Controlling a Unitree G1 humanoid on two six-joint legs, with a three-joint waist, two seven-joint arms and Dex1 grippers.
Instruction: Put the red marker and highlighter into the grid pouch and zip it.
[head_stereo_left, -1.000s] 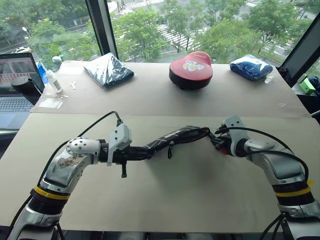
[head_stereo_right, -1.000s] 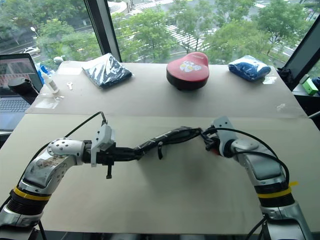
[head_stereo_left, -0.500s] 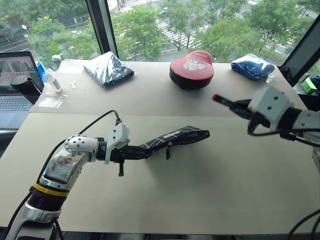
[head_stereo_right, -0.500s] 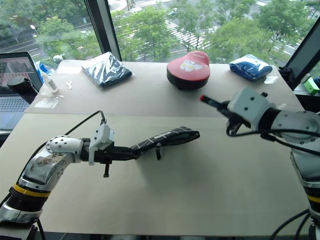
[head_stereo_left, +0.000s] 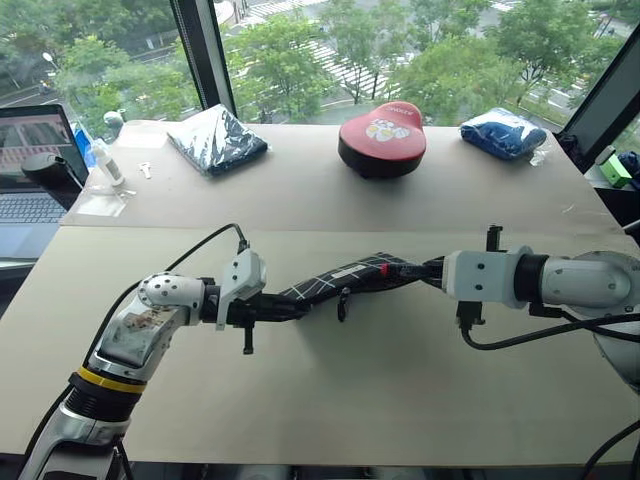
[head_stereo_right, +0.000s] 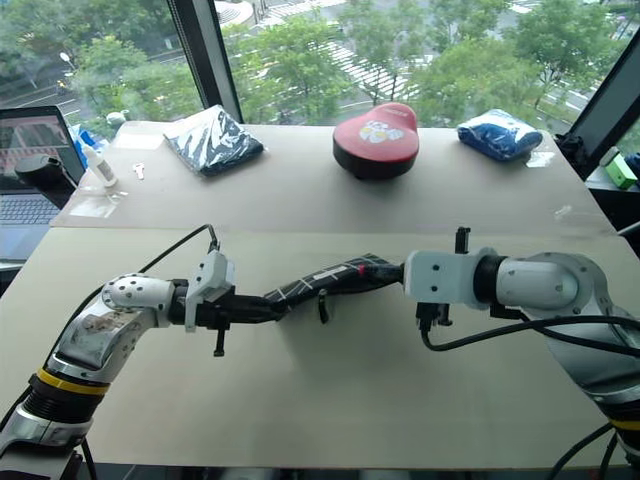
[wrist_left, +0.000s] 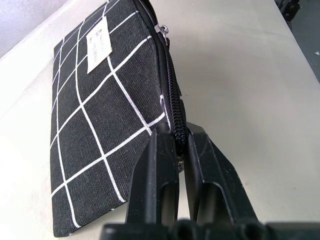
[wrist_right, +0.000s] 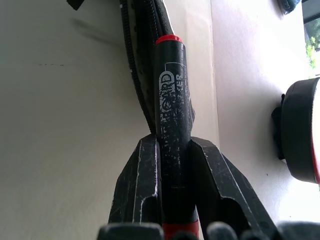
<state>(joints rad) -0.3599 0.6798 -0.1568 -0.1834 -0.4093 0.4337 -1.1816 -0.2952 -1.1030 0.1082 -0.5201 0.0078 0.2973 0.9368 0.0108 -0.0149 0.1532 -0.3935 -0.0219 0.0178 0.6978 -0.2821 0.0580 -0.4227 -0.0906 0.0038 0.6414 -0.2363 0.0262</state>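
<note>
Behind the tan table (head_stereo_left: 330, 400), windows (head_stereo_left: 300, 50) show trees.

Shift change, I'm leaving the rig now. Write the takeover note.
Left hand: shut on the pouch at its zipper edge, holding it up off the table.
Right hand: shut on the marker, its tip at the pouch's open end.
Highlighter: cannot tell where it is.
Done: pouch held up, marker grasped and lined up.
Left: push the marker in, let go, see to the highlighter, zip.
</note>
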